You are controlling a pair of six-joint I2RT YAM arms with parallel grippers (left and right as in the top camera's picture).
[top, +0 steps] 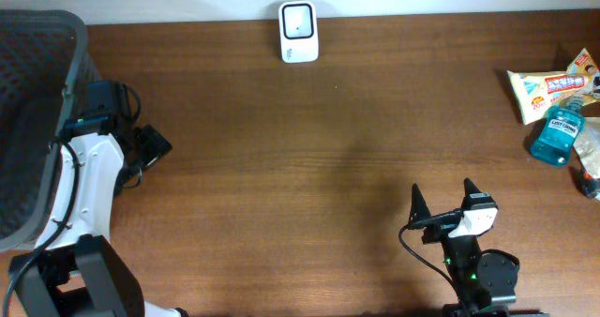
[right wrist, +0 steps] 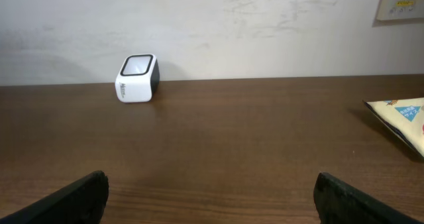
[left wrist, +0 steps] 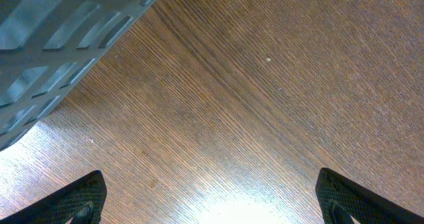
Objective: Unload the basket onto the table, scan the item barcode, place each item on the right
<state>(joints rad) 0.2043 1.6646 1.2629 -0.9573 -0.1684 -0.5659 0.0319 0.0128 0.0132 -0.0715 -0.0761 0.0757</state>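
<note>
Plastic, probably rigid but slick: grip mouthwash bottle point(top: 562, 135) mid-body using right gripper point(top: 442, 189), spread empty like left gripper point(left wrist: 212, 196).

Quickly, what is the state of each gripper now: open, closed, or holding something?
Left gripper: open, holding nothing.
Right gripper: open, holding nothing.
</note>
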